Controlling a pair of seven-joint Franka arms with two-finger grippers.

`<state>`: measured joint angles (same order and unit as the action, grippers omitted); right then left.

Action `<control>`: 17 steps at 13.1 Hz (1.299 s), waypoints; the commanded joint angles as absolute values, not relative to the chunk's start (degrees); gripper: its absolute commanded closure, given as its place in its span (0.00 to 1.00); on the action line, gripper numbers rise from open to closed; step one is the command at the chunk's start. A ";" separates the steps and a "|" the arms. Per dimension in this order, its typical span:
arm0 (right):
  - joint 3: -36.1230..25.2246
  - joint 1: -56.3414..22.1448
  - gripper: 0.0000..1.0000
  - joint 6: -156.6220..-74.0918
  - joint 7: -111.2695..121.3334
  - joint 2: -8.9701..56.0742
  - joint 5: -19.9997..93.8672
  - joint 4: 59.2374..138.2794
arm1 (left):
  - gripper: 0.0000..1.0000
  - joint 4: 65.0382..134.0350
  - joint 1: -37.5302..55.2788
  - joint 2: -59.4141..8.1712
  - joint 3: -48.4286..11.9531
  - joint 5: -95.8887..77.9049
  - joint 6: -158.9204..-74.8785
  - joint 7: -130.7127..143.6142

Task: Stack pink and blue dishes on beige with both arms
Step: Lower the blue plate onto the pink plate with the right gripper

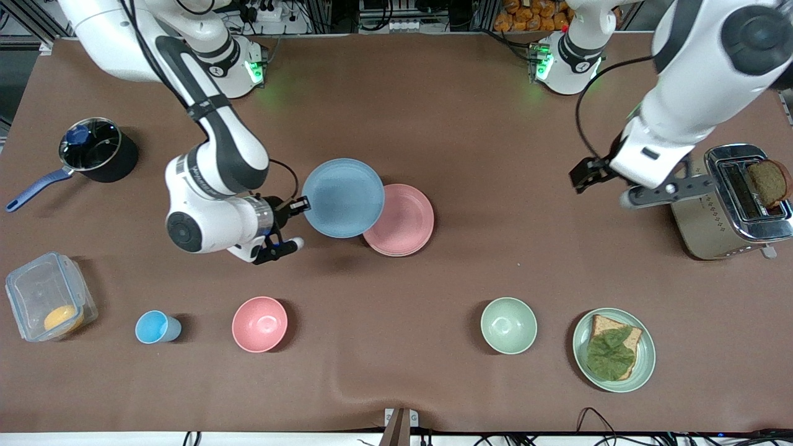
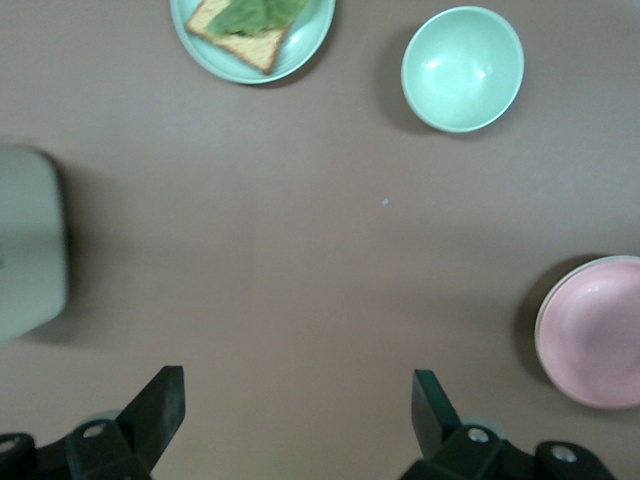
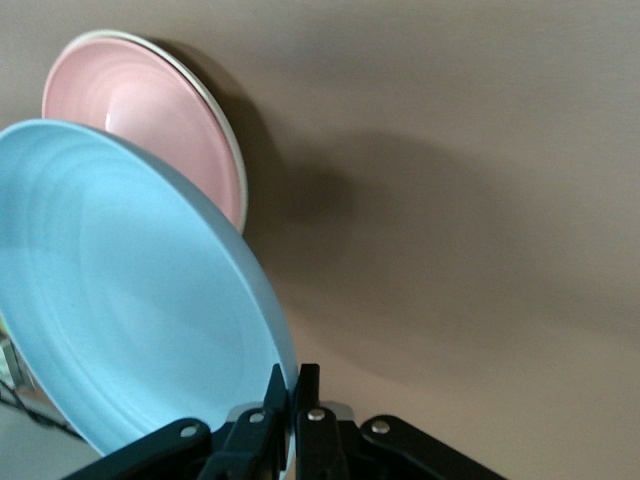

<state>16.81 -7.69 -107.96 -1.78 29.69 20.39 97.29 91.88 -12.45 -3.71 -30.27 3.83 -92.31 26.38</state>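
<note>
- Along the near edge of the table (image 1: 471, 124), from 8 o'clock round to 4 o'clock on the front view's clock face, stand a clear box (image 1: 49, 303) with something orange in it, a small blue cup (image 1: 156, 327), a pink bowl (image 1: 259, 324), a green bowl (image 1: 508, 325) and a green plate (image 1: 644, 365) carrying bread topped with a leaf.
- Near the table's middle, the pink plate (image 1: 403, 223) lies flat. In the right wrist view a pale rim of the beige plate (image 3: 232, 140) shows just beneath it, so pink sits on beige.
- The right gripper (image 1: 302, 204) is clamped on the blue plate (image 1: 344, 197), its fingers pinched together on the rim at the plate's 9 o'clock point.
- The blue plate is held tilted above the table and overlaps the pink plate's 10 o'clock edge; it is not yet lying on the stack.
- The left gripper (image 1: 582, 176) hangs over bare table at 3 o'clock from the stack, its fingers spread wide apart with nothing between them.
- Just beside that gripper, at the left arm's end, stands a toaster (image 1: 725, 204) with a dark bread slice (image 1: 768, 183) poking out of it.
- At 10 o'clock sits a black pot (image 1: 99, 148) with a blue handle.
</note>
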 commanded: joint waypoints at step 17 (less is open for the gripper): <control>16.08 -18.37 0.00 -123.49 -18.02 36.04 21.36 97.38 | 0.00 87.63 -10.99 -1.49 -19.78 3.43 -86.31 6.68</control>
